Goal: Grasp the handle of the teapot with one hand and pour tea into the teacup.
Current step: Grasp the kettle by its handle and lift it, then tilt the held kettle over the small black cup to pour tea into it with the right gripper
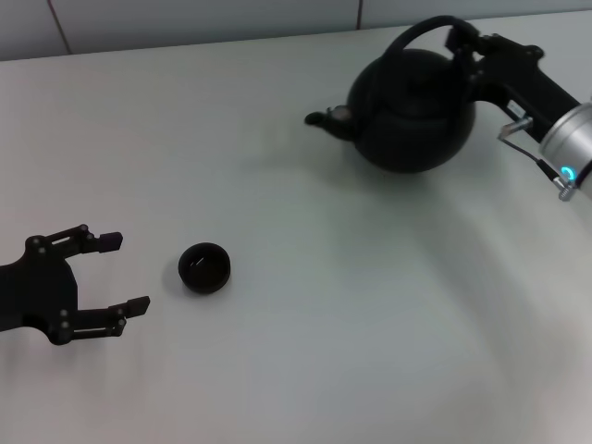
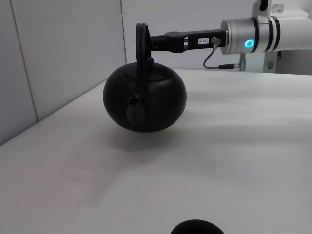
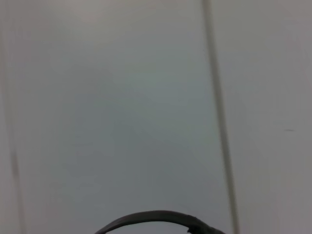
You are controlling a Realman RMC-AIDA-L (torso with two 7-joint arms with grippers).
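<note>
The matte-black teapot [image 1: 412,111] is at the far right of the table, its spout pointing left. My right gripper [image 1: 460,39] is shut on the top of its arched handle [image 1: 416,32]. In the left wrist view the teapot [image 2: 146,100] hangs a little above the table from the handle [image 2: 141,44], over its own shadow. The handle's arc also shows in the right wrist view [image 3: 151,217]. The small black teacup [image 1: 204,267] stands upright at the near left; its rim shows in the left wrist view [image 2: 197,228]. My left gripper [image 1: 128,273] is open, just left of the cup, not touching it.
The white table [image 1: 370,324] stretches between the cup and the teapot. A pale wall [image 1: 185,23] runs along the table's far edge, right behind the teapot.
</note>
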